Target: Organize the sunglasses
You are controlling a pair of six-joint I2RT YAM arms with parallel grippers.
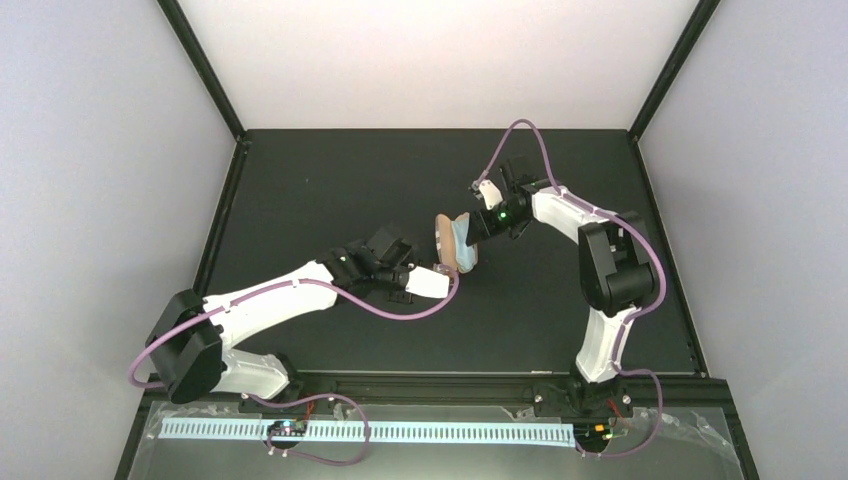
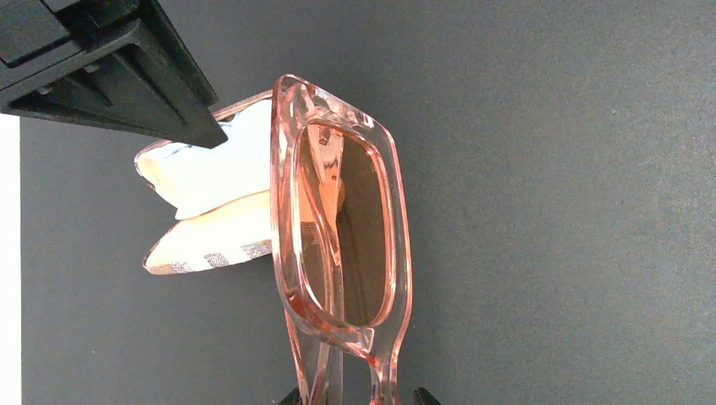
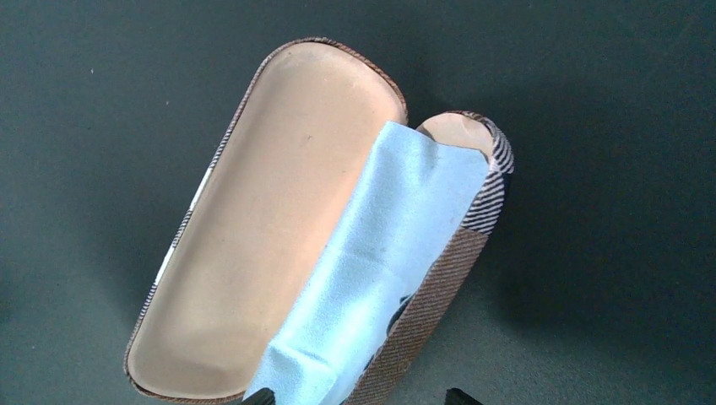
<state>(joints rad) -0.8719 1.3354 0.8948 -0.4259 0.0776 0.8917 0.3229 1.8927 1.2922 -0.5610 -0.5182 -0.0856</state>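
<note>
Clamping the sunglasses [image 2: 342, 236] in our left claw [image 2: 355, 398], we may snag the cloth [image 3: 380, 261] covering the case [image 3: 270, 219]. Right claw [image 3: 356, 396]: we cannot tell.

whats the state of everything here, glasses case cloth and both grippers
sunglasses: held at one end by the left gripper, beside the case, not yet inside
case: open, pale lining showing
cloth: lying in one half of the case, draped over its rim
left gripper: shut on the sunglasses
right gripper: fingertips either side of the case's cloth half, grip unclear
</note>
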